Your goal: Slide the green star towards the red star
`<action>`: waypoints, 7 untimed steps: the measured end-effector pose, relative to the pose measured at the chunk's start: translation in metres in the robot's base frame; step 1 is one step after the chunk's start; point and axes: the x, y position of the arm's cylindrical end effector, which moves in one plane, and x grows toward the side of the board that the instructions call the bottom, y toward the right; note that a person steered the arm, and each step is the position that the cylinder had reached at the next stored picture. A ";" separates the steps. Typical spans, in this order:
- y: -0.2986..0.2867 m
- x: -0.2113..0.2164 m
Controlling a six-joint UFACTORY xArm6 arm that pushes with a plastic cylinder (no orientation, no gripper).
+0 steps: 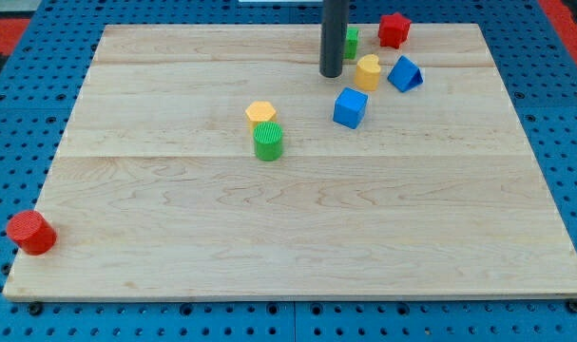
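The wooden board [298,237] lies on a blue perforated base [12,133] and carries no readable brand, label or writing. At the view's far left, a red cylinder [30,232] stands at the board's bottom-left corner, partly over the edge. Near the centre, a yellow hexagonal block [260,113] sits just above a green cylinder [268,141]; the two are touching or nearly so. Toward the view's top, the dark rod descends to the board, and my tip [331,74] rests on the surface. The green star [350,43] lies immediately to the right of the rod and is largely hidden behind it, so its shape cannot be confirmed. A yellow block [368,72], shape unclear, sits just right of my tip. Below it stands a blue cube [350,107]. The red star [394,29] sits at the board's top edge, near the green star. A blue triangular block [405,74] lies beside the yellow block. No jaws are fitted; the rod holds nothing.
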 end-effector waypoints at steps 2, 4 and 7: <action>0.041 -0.051; -0.032 -0.034; -0.146 -0.091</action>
